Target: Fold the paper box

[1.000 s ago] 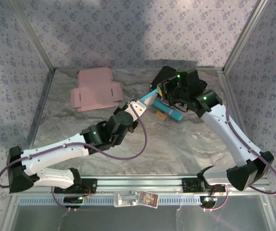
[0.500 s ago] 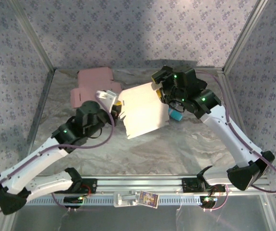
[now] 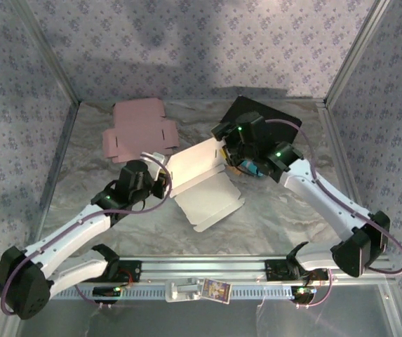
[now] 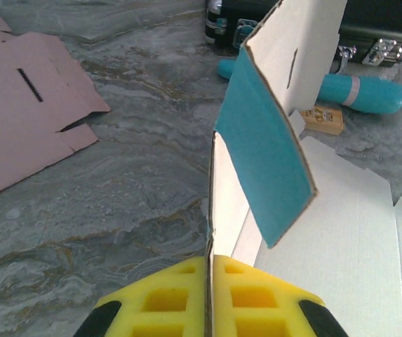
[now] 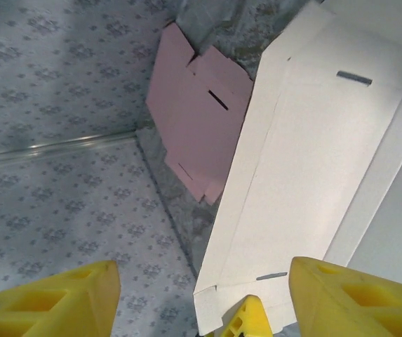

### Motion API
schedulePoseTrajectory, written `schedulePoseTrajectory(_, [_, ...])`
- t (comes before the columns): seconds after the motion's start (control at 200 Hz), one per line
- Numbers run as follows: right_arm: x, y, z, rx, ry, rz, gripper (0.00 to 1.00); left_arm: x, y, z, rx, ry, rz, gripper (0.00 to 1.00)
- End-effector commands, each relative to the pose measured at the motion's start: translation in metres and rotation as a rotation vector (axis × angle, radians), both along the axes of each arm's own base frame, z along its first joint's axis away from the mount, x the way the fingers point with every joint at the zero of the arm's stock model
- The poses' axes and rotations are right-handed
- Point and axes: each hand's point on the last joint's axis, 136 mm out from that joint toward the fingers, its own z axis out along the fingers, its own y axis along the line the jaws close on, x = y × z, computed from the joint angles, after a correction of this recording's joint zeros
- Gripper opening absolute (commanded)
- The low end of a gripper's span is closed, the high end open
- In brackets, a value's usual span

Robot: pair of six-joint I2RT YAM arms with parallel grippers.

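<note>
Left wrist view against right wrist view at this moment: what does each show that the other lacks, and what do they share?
Left wrist, absent from right wrist: the teal face of an upright flap of the white box blank; behind it a teal tube, a black case and a small tan block.
Right wrist, absent from left wrist: the right hand with jaws apart, and the patterned wall.
Both: the left hand on the white box blank, the flat pink blank, the marbled table.
</note>
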Motion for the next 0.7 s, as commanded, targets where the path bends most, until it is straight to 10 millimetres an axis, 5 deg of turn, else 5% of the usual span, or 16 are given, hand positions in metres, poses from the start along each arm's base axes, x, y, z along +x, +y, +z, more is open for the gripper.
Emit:
schedulePoseTrajectory(0.0, [0.009,0.014,-0.012,0.007,-0.006,0.019,0.62,0.006,-0.011,0.007,-0.031,-0.090,-0.052,0.00])
schedulePoseTrajectory(0.215, [0.034,0.044,-0.039,0.065,-0.055,0.060,0.55,0.007,-0.006,-0.008,-0.001,-0.078,-0.035,0.00])
schedulePoseTrajectory(0.24, [0.033,0.044,-0.056,0.058,-0.039,0.059,0.54,0.007,-0.005,-0.009,0.000,-0.077,-0.032,0.00])
schedulePoseTrajectory(0.375, [0.036,0.053,-0.081,0.109,0.030,0.060,0.54,0.007,-0.005,-0.015,0.012,-0.065,-0.034,0.00])
schedulePoseTrajectory(0.695, [0.038,0.070,-0.086,0.114,0.050,0.079,0.52,0.008,-0.004,-0.017,0.019,-0.058,-0.036,0.00])
